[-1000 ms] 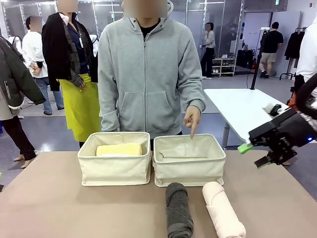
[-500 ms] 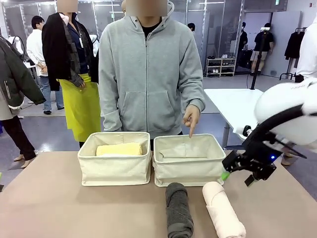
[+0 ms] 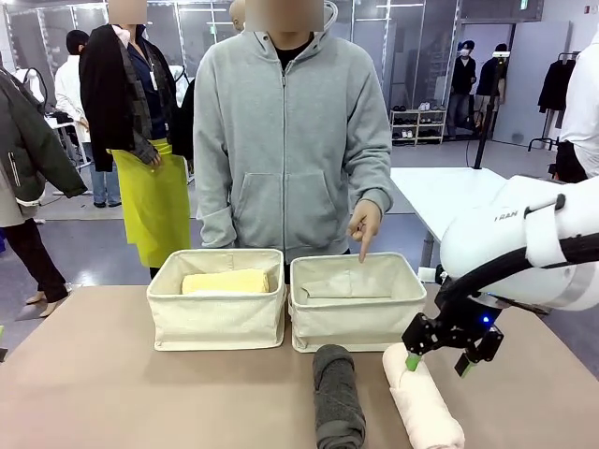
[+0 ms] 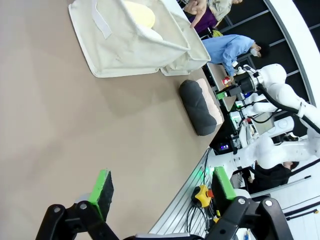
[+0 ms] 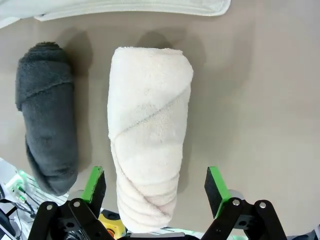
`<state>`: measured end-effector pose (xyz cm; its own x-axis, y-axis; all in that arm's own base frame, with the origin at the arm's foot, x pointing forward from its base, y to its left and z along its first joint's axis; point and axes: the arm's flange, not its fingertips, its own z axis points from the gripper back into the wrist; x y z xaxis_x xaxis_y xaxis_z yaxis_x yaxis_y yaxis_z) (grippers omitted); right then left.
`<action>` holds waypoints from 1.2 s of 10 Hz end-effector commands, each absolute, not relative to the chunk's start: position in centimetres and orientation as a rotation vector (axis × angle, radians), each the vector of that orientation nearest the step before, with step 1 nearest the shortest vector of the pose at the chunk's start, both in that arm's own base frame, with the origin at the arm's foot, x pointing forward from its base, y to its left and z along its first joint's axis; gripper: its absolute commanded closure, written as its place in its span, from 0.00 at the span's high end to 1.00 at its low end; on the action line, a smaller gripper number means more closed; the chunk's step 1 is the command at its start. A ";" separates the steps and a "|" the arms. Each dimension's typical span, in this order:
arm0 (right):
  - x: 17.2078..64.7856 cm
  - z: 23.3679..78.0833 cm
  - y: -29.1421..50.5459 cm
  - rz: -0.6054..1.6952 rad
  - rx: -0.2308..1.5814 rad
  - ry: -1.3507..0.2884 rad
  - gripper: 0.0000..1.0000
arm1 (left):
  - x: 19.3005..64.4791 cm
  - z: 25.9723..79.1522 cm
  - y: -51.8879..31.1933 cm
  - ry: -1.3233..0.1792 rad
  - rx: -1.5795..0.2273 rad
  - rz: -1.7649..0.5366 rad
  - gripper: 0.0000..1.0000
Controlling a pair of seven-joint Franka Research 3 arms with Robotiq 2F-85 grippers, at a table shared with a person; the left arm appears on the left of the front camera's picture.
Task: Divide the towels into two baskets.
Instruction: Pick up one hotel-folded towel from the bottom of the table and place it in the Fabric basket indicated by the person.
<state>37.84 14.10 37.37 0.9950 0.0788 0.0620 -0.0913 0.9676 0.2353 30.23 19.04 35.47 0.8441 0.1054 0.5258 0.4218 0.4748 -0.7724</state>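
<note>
Here we have the right end effector (image 3: 436, 363) hanging spread wide over the pale pink rolled terry towel (image 3: 423, 398), a green pad to either side of the roll, nothing gripped. Just beside that roll on the brown table (image 3: 112, 393) lies the dark grey rolled towel (image 3: 337, 398), and both are in front of the right cream canvas basket (image 3: 357, 323). We see the pale yellow rolled towel (image 3: 225, 281) inside the left cream canvas basket (image 3: 217, 323). The person's hand (image 3: 363, 223) points a finger down at the right basket's far rim. The left end effector (image 4: 162, 189) hovers over bare table, spread and empty.
</note>
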 end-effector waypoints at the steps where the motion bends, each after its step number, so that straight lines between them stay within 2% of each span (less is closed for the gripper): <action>1: 37.3 35.6 15.8 0.049 0.195 -0.068 1.00 | 29.6 35.7 19.1 -0.557 -1.082 -0.213 1.00; 8: 36.6 32.3 17.4 0.089 0.142 -0.062 1.00 | 29.6 35.7 19.1 -0.557 -1.082 -0.213 1.00; 12: 36.3 31.2 17.2 0.106 0.125 -0.046 0.60 | 29.6 35.7 19.1 -0.557 -1.082 -0.213 1.00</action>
<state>38.29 17.29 32.29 0.9902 0.1352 0.0361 -0.1392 0.9779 0.1562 30.23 19.04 35.47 0.8441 0.1055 0.5257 0.4217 0.4749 -0.7724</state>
